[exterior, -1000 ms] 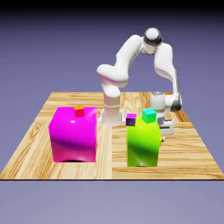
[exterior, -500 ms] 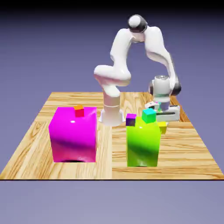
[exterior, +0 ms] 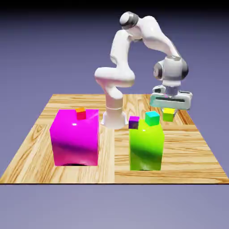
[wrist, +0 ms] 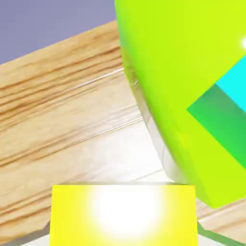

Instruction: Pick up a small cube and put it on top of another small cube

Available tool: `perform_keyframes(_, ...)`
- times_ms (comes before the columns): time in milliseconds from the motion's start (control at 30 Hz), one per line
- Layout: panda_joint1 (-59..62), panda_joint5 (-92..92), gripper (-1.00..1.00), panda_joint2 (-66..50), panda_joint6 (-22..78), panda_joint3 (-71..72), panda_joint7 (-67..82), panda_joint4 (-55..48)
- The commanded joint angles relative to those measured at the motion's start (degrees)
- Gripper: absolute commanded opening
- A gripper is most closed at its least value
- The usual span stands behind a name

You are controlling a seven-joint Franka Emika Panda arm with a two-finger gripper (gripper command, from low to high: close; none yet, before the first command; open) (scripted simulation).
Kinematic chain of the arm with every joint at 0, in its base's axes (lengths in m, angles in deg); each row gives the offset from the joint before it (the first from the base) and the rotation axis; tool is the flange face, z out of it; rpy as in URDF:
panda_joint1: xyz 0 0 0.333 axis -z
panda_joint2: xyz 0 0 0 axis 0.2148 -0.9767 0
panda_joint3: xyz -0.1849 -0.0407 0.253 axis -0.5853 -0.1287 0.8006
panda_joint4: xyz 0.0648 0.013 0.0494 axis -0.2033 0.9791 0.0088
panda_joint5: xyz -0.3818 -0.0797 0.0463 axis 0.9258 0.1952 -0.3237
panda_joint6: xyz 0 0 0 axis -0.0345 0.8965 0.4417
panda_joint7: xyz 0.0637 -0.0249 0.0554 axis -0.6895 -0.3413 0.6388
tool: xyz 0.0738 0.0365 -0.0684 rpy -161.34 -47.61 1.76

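One yellow cube (exterior: 168,115) has been lifted clear of the desk (exterior: 188,154), clasped between the fingers (exterior: 168,110); the teal cube (exterior: 152,118) beside them can now be approached.

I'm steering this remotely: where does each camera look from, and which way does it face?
Exterior view: stands across the table, above it, facing the robot; base, arm and hand show, with the yellow cube at the fingers.
Hand view: sits on the hand, looking along the fingers, past the held cube to the lime block and table; only slivers beside the cube show of the fingers.
Both share the yellow cube, lime block, teal cube and table.
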Motion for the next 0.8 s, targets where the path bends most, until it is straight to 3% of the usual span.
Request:
perform_keyframes(0,-0.9,2.1,-1.0,0.2,1.4,-2.1,-2.5,-0.5)
perform_keyframes(333,-9.6,20.4,-1.0,1.7,13.5,-21.4,-24.5,-4.7)
perform_keyframes(533,-7.9,20.5,-1.0,-3.6,1.6,-17.6,-25.9,2.0)
perform_keyframes(567,-7.9,20.5,1.0,-3.6,1.6,-17.6,-25.9,2.0)
perform_keyframes(767,-9.6,20.4,1.0,1.7,13.5,-21.4,-24.5,-4.7)
